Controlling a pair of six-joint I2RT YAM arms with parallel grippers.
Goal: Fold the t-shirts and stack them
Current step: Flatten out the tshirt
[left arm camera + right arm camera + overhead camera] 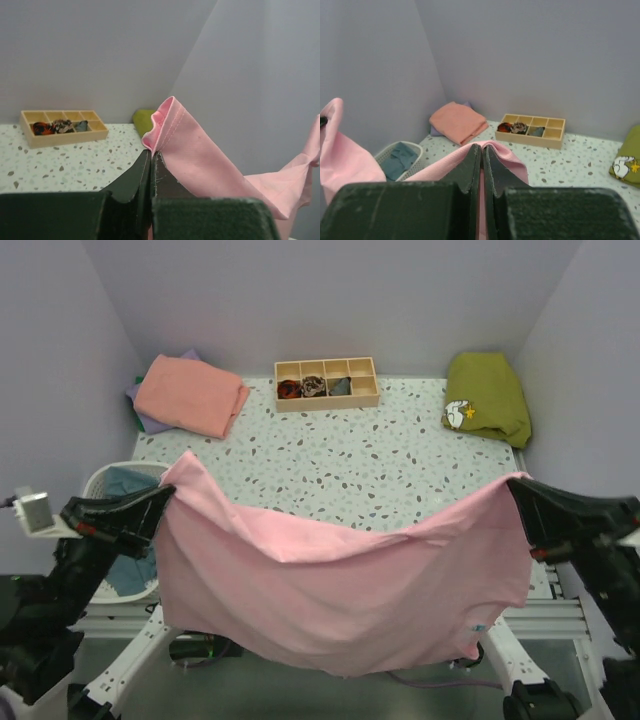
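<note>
The pink t-shirt is being pinched by the left hand and the right hand; the corners should be held level.

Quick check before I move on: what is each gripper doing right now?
Left gripper: shut on one end of the pink t-shirt.
Right gripper: shut on the other end of the same pink t-shirt.

Soft matt pink cloth t-shirt, smooth speckled table (terrazzo-like), pale matt wooden tray
</note>
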